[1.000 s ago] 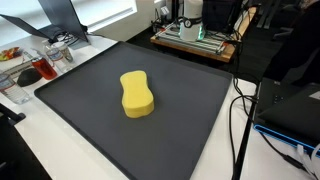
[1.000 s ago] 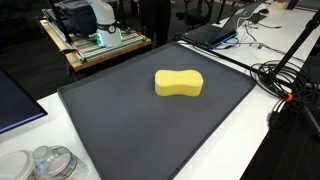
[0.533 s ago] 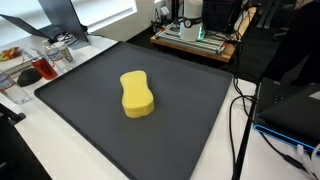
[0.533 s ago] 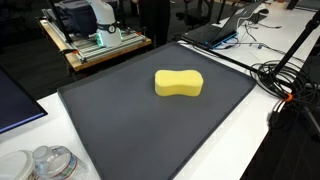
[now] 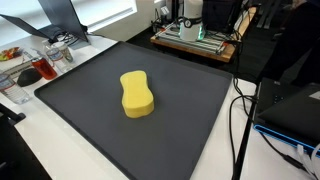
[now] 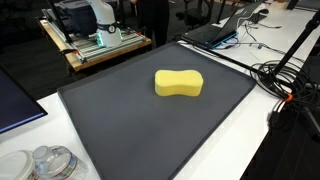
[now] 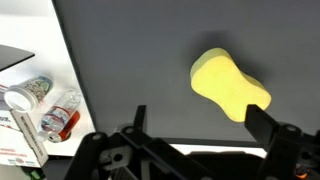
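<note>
A lab: a laptop (image 6: pixel 214 32), tangled cables (image 6: pixel 284 78) and a machine (image 6: pixel 84 20) on a wooden cart (image 6: pixel 104 52).

black claw (image 7: pixel 194 122) with angular, jointed linkage bars.

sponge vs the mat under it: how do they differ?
Colour: the sponge is bright yellow, the mat dark grey. Shape: the sponge is a thick, rounded, waisted block, the mat a thin flat rectangle. Size: the sponge covers only a small patch near the mat's middle. Both lie flat.
</note>
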Robot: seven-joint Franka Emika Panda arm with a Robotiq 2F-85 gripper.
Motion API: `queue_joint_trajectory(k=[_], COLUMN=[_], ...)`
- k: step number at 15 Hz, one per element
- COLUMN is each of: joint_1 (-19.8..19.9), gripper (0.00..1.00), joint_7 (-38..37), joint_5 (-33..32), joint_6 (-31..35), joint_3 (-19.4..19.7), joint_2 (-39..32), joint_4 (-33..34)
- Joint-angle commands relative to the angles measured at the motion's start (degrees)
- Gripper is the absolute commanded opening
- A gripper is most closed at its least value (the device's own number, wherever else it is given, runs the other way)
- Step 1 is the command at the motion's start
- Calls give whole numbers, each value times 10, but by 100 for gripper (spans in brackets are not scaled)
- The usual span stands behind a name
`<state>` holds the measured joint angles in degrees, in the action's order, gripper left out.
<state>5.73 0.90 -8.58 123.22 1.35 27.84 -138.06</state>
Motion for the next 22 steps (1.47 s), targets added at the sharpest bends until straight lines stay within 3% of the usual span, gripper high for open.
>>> queue_joint_trajectory(k=[1, 7, 15, 22], joint_1=[-28, -71, -106, -159], gripper=[100, 100, 100, 100], joint_7=[2, -18, -87, -66], joint_5=[-9, -20, -139, -131], joint_6=[15, 10, -32, -118], joint_3=[-22, -71, -136, -152], joint_2=[-30, -108, -217, -303], joint_4=[-3, 10, 57, 173])
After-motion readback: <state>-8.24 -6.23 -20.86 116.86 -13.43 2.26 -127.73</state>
